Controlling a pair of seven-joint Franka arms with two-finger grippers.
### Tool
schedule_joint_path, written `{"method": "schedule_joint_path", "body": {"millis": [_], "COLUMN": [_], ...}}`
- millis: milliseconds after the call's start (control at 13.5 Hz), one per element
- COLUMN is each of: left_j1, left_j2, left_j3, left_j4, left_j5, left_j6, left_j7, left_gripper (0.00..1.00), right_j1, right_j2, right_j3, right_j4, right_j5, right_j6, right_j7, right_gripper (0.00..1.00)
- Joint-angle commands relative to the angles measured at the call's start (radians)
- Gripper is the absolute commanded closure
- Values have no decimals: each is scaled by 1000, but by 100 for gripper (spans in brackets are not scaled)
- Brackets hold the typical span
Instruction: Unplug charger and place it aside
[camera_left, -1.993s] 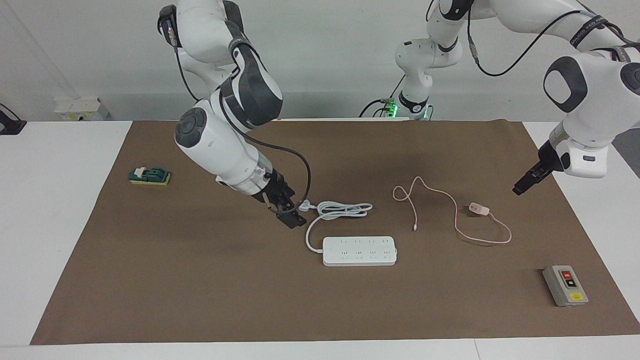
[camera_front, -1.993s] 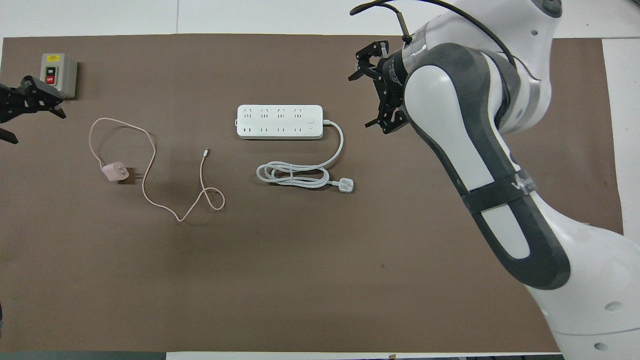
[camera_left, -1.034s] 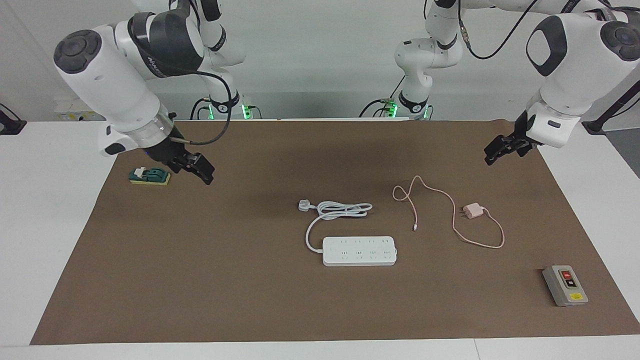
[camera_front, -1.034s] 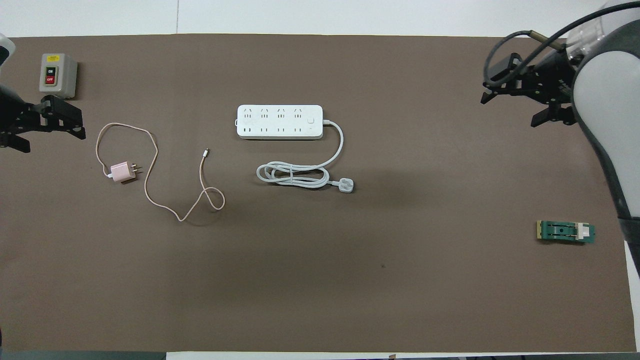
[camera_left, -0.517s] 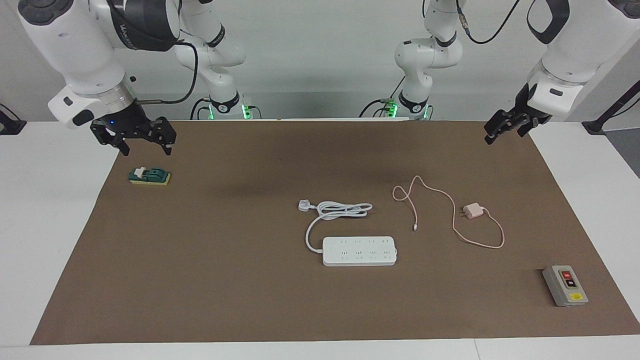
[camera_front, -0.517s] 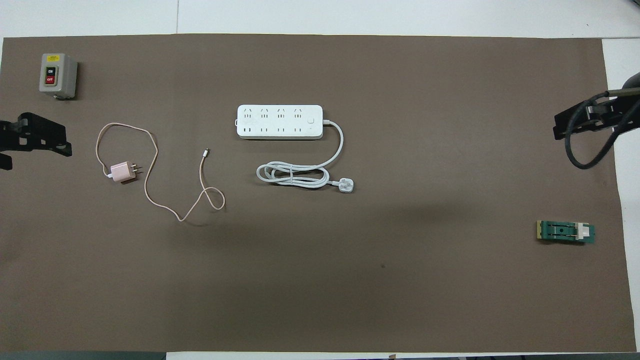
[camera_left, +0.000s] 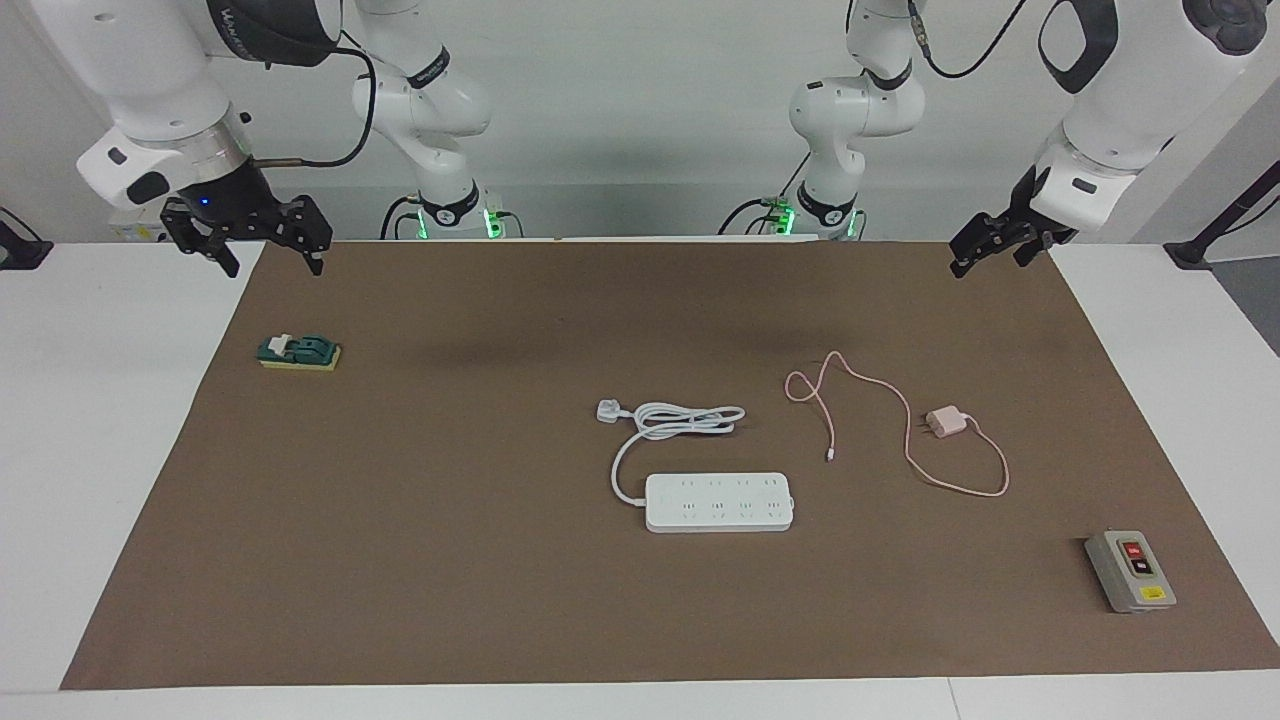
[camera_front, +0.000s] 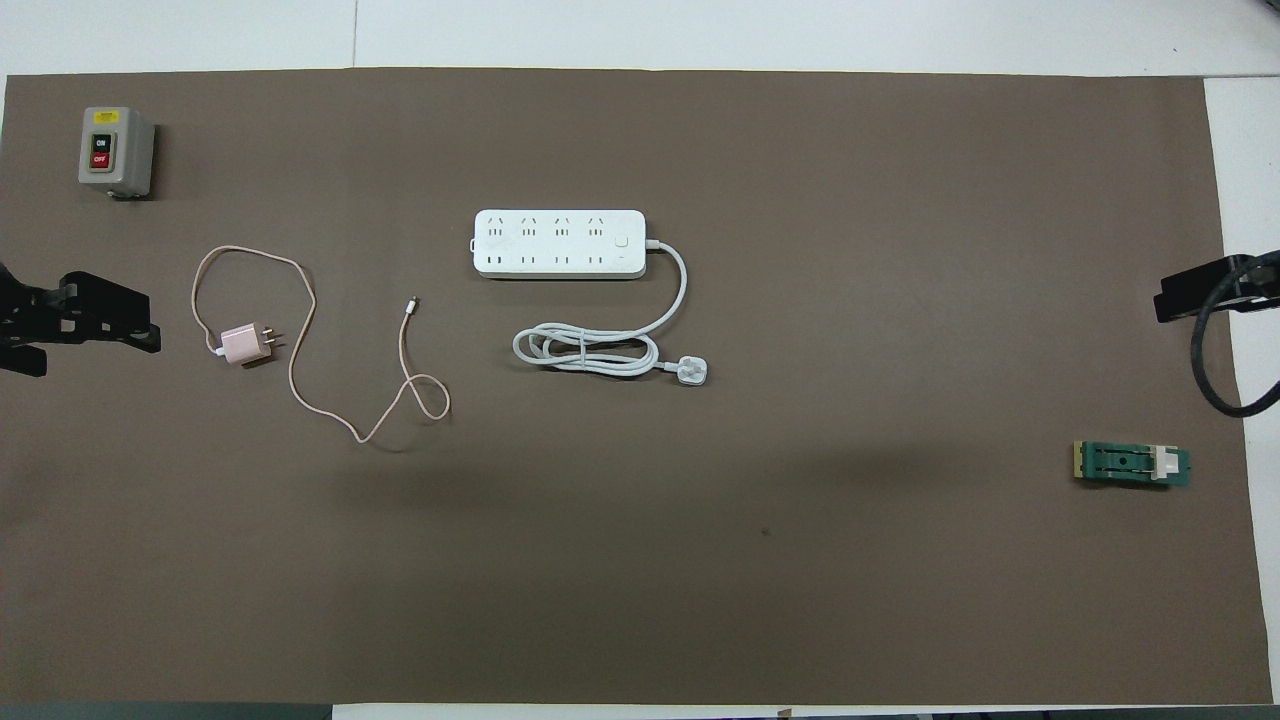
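The pink charger (camera_left: 945, 422) lies unplugged on the brown mat (camera_left: 500, 600), toward the left arm's end of the table, its thin cable (camera_left: 905, 420) looped around it. The white power strip (camera_left: 719, 502) sits mid-mat, well apart from it. The left gripper (camera_left: 990, 248) hangs empty with fingers spread over the mat's edge at its own end. The right gripper (camera_left: 265, 240) hangs empty and spread wide over the mat's edge at its own end.

I see both white-and-grey jointed arms raised; my black two-finger left gripper (camera_left: 990, 250) hangs with fingers spread, empty; my black two-finger right gripper (camera_left: 265, 250) hangs likewise splayed, empty.
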Motion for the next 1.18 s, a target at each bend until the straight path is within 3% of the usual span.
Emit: {"method": "schedule_joint_path", "body": {"millis": [0,221,738,1107], "left_j1": [19,1,1,7], "left_j2": [-37,-25,-25,-23], "left_j3": [2,2,-8,-18], "left_j4": [-50,-29,-29,-20], "left_j5": [-14,-12,-18,-17], "left_j6": [73,67,44,36], "left_j7": [23,23,34,34], "left_gripper": [0,0,0,0], "right_j1": [-24,-26,-21,-12], "right_j2": [-66,-63,-46,-48], "right_j3": [21,21,29,29], "right_j4": [-116,-112,-61,-60], "right_j5": [-10,29,54,54], "right_j6": [84,61,-89,-88], "right_j7": [-10,63,26,31], "right_gripper": [0,0,0,0]}}
